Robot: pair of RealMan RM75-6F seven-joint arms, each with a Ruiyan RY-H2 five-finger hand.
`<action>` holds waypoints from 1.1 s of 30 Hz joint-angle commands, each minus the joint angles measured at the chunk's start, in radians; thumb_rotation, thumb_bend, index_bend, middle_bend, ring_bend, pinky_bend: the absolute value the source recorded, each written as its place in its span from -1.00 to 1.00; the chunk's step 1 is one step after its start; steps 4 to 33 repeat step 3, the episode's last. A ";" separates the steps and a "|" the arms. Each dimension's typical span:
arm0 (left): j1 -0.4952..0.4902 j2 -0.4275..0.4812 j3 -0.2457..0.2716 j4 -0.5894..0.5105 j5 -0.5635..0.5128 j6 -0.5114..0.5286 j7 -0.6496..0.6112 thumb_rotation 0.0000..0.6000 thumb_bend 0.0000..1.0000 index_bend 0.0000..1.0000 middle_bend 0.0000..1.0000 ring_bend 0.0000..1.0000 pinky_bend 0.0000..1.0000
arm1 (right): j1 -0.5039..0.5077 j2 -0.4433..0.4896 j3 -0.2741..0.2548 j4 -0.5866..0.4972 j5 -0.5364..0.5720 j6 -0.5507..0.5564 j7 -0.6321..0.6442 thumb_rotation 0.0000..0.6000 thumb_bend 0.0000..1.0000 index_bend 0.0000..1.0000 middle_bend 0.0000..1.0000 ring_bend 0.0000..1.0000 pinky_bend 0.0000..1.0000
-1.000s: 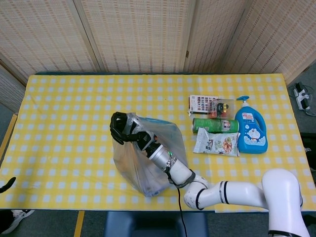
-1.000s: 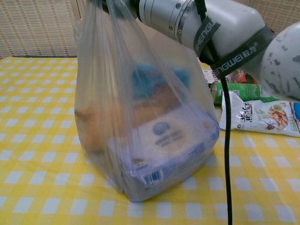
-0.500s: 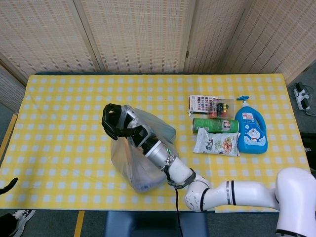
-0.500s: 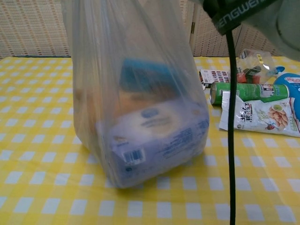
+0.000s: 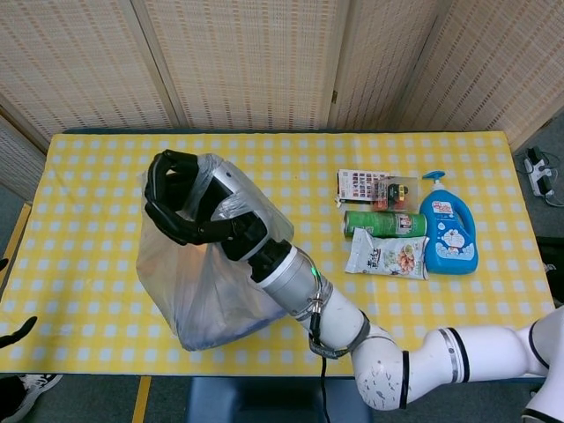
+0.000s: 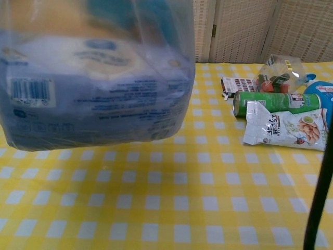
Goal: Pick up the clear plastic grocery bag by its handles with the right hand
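Note:
My right hand (image 5: 196, 211) grips the gathered handles of the clear plastic grocery bag (image 5: 203, 282) at its top. The bag hangs below the hand, high toward the head camera. In the chest view the bag (image 6: 93, 88) fills the upper left and its bottom floats above the yellow checked tablecloth (image 6: 171, 198). A white package with a barcode and a blue item show through the plastic. The chest view shows no hand. My left hand just appears at the left edge of the head view.
On the right of the table lie a green can (image 5: 385, 224), a snack pouch (image 5: 388, 256), a blue pump bottle (image 5: 448, 231), a small printed box (image 5: 360, 185) and a small clear bag (image 5: 397, 192). A black cable (image 6: 318, 192) crosses the chest view's right edge.
The right hand has risen and shifted left with the bag handles in its grip. The bag has left the tablecloth and now hangs clear of it.

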 commanded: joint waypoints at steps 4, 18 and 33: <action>-0.003 -0.002 0.003 -0.006 0.008 0.000 0.010 1.00 -0.50 -1.00 -0.99 -0.84 -0.87 | -0.005 0.013 0.014 -0.025 0.030 0.009 -0.025 1.00 0.03 0.38 0.62 0.73 0.65; -0.003 -0.002 0.003 -0.006 0.008 0.000 0.010 1.00 -0.50 -1.00 -0.99 -0.84 -0.87 | -0.005 0.013 0.014 -0.025 0.030 0.009 -0.025 1.00 0.03 0.38 0.62 0.73 0.65; -0.003 -0.002 0.003 -0.006 0.008 0.000 0.010 1.00 -0.50 -1.00 -0.99 -0.84 -0.87 | -0.005 0.013 0.014 -0.025 0.030 0.009 -0.025 1.00 0.03 0.38 0.62 0.73 0.65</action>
